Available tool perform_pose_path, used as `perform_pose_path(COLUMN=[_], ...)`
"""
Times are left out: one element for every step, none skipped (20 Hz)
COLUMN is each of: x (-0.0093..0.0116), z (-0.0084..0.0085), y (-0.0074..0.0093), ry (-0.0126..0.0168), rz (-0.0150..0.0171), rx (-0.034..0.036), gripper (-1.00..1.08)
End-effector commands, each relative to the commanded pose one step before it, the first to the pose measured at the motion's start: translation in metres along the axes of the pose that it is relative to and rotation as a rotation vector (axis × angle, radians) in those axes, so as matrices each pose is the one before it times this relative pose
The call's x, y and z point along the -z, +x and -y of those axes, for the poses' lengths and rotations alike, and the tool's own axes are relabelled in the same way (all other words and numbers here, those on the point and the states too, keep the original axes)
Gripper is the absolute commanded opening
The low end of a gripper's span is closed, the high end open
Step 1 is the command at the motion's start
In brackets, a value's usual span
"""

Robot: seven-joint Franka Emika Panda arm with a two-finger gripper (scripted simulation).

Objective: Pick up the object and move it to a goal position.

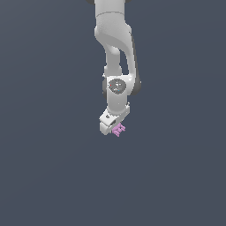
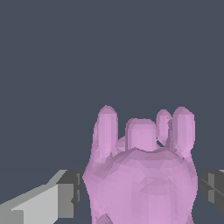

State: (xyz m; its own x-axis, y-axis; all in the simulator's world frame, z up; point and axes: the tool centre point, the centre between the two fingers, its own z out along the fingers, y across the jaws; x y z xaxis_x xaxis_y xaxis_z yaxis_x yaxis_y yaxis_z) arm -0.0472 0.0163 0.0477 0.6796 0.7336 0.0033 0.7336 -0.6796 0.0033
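Note:
The object (image 1: 118,129) is a tiny pink-lilac lump with several short stubby prongs. In the exterior view it sits at the tip of the white gripper (image 1: 114,128), just below the arm's wrist. Seen from the wrist camera, the object (image 2: 142,175) fills the space between the two fingers, with one grey pad (image 2: 69,194) against one flank and the other pad (image 2: 213,187) against the opposite flank. The gripper (image 2: 141,192) is shut on it. Its prongs point away from the camera.
A plain dark grey-blue surface (image 1: 48,167) fills the background of both views. The white arm (image 1: 115,48) comes down from the exterior view's upper edge.

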Motion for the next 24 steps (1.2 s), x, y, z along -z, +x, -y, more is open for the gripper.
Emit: perform_pose_path(x=[-0.00678,-0.00026,0.00000,0.00000,0.00000,0.00000,0.00000,0.00000,0.00000,0.00000,0.00000,0.00000,0.00713,0.00027,0.00080,0.00133,0.00186,0.00213,0.00291,0.00343,0.00369,0.00446,0.00460,0.00547], z=[0.00067,-0.00005,0.00000,0.00000,0.00000,0.00000,0.00000,0.00000,0.00000,0.00000,0.00000,0.00000,-0.00238,-0.00015,-0.00045,-0.00076,-0.00106,-0.00137,-0.00166,-0.00195,-0.00227,-0.00254,-0.00286,-0.00311], y=[-0.00127,0.00003,0.00000,0.00000,0.00000,0.00000,0.00000,0.00000,0.00000,0.00000,0.00000,0.00000,0.00526,-0.00001,-0.00002,-0.00004,-0.00005,-0.00005,-0.00007,-0.00009,-0.00008,-0.00011,-0.00009,-0.00012], ry=[0.00338,0.00000,0.00000,0.00000,0.00000,0.00000,0.00000,0.00000,0.00000,0.00000,0.00000,0.00000,-0.01093,0.00000,0.00000,0.00000,0.00000,0.00046,0.00000,0.00000,0.00046,0.00000,0.00065,0.00000], rz=[0.00336,0.00000,0.00000,0.00000,0.00000,0.00000,0.00000,0.00000,0.00000,0.00000,0.00000,0.00000,-0.01068,0.00000,0.00000,0.00000,0.00000,0.00017,0.00000,0.00000,0.00017,0.00000,0.00022,0.00000], rx=[-0.00018,0.00000,0.00000,0.00000,0.00000,0.00000,0.00000,0.00000,0.00000,0.00000,0.00000,0.00000,0.00354,0.00000,0.00000,0.00000,0.00000,0.00002,0.00000,0.00000,0.00001,0.00000,0.00001,0.00000], gripper=[1.00,1.00,-1.00,-1.00,-1.00,-1.00,-1.00,-1.00,-1.00,-1.00,-1.00,-1.00,-1.00,-1.00,-1.00,-1.00,-1.00,-1.00,-1.00,-1.00,-1.00,-1.00,-1.00,-1.00])
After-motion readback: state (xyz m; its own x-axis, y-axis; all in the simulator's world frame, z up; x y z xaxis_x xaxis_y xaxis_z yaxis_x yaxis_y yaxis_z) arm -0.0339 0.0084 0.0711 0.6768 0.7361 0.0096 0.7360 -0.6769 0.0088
